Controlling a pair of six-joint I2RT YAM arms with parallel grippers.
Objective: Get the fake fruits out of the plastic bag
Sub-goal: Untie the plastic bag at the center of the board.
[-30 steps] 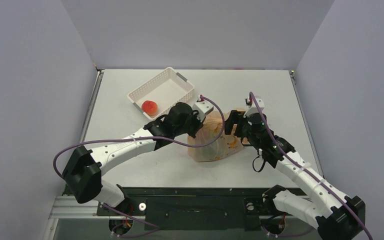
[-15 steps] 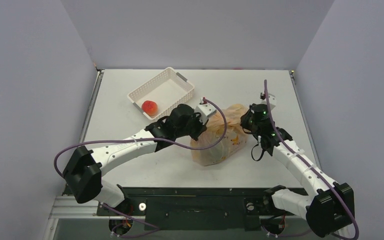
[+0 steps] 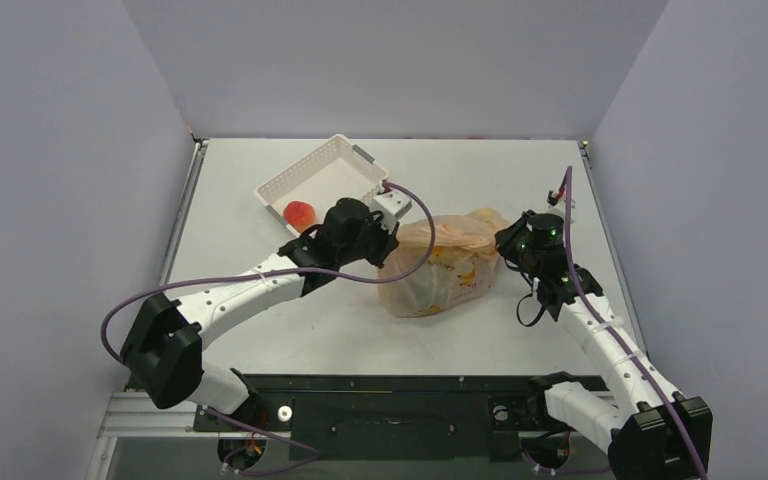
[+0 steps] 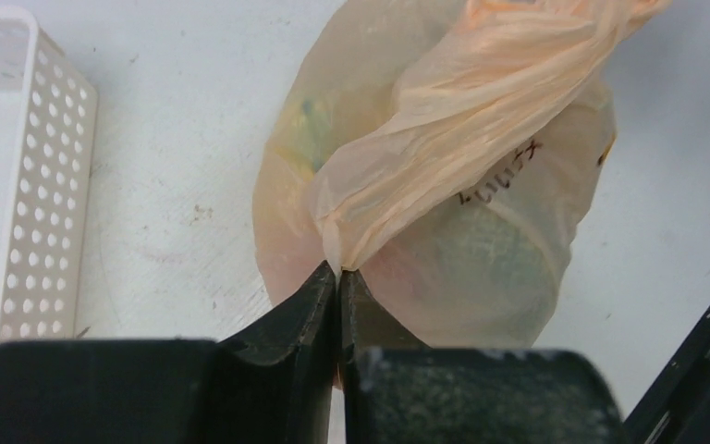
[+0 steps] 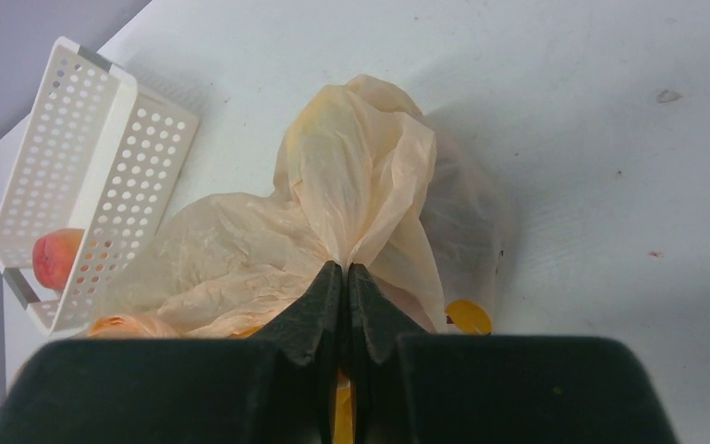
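The pale-orange plastic bag (image 3: 447, 268) lies mid-table, its top film stretched between both grippers. My left gripper (image 3: 392, 248) is shut on a twisted strand of the bag (image 4: 444, 139) at its left end, the tips (image 4: 338, 270) pinching the film. My right gripper (image 3: 506, 246) is shut on a bunched fold of the bag (image 5: 356, 176) at its right end, the jaws (image 5: 345, 266) closed together. The fake fruits stay inside the bag. Only a dim dark-green round shape (image 4: 485, 254) and a yellow-green one show through the film; the others are hidden.
A white latticed basket (image 3: 345, 160) stands at the back left, just behind the left wrist, with an orange-pink peach (image 3: 301, 213) in it. The basket's wall (image 4: 42, 185) is close on the left gripper's left. Purple cables loop over both arms.
The right gripper closed on the bag's right side and drew back to the right. The left gripper shifted left and back with its strand. The bag now spreads wider between them.
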